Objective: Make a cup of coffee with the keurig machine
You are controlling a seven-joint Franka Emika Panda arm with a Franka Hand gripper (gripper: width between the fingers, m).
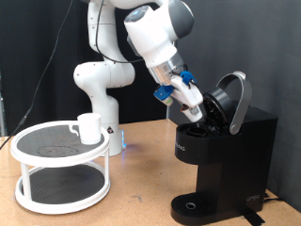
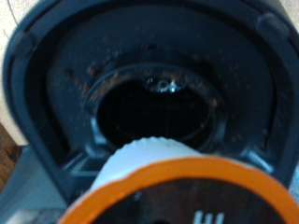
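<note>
The keurig machine stands at the exterior view's right with its lid swung up. My gripper is just above the open top, shut on a coffee pod. In the wrist view the pod, white with an orange rim, hangs just before the round dark pod chamber of the machine. My fingers do not show in the wrist view. The cup, a small white mug, stands on a white round rack at the exterior view's left, far from the gripper.
The rack has two tiers with dark mesh surfaces. The machine's round drip tray at its base holds nothing. The robot's base stands behind the rack. A black curtain closes off the back.
</note>
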